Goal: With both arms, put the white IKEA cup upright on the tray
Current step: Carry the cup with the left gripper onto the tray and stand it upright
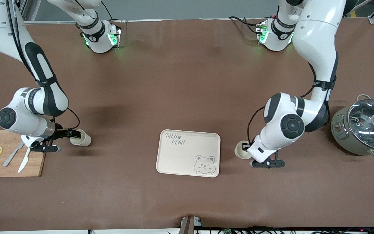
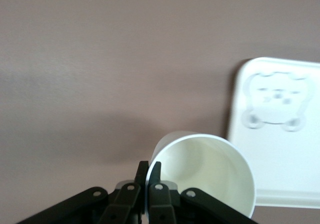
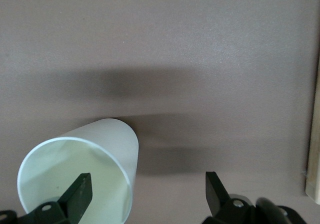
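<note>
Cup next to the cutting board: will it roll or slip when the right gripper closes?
Unlikely to roll: the cup stands upright on its base. Probably light, with smooth walls, so a rim pinch by the open right gripper may slip.

My left claw (image 1: 246,148) is mostly hidden under my own wrist in the front view. The left wrist view's edge cuts off the cup (image 2: 207,176) it pinches and the tray (image 2: 280,134). My right claw's (image 3: 147,194) fingers (image 3: 80,191) run out of frame, as does that cup (image 3: 80,171).
</note>
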You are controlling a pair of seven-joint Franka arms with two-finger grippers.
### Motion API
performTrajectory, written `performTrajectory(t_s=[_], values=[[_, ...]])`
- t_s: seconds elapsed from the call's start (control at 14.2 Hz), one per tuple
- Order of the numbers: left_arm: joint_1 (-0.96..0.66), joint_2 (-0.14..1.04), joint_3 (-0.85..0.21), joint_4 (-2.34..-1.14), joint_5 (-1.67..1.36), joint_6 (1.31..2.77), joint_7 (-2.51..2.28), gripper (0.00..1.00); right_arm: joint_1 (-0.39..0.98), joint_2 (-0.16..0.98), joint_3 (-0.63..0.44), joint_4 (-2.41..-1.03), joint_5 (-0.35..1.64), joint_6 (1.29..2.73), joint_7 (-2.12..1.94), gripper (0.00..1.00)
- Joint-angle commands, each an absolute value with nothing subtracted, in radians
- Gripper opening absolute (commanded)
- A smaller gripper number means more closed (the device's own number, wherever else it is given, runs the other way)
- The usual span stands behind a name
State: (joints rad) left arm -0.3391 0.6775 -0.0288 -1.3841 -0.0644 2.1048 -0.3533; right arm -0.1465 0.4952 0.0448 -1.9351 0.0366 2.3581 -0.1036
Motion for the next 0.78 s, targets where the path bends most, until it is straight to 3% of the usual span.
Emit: performTrajectory(t_s=[0.0, 0.35, 0.7], values=[[-0.415, 0.726, -0.015, -1.267, -0.049, 2.052, -0.484, 0.00, -0.141, 0.466, 0.044, -1.970, 0.044, 2.375, -0.091, 1.00], [-0.549, 0.845, -0.009, -1.099, -0.048, 2.052, -0.731, 0.00, -0.134, 0.466, 0.044, -1.970, 0.044, 2.375, -0.091, 1.00], [-0.745, 0.861, 0.114, -1.083, -0.051, 2.056, -0.857, 0.00, -0.133, 0.468, 0.044, -1.968, 0.045, 2.375, -0.091, 0.55]])
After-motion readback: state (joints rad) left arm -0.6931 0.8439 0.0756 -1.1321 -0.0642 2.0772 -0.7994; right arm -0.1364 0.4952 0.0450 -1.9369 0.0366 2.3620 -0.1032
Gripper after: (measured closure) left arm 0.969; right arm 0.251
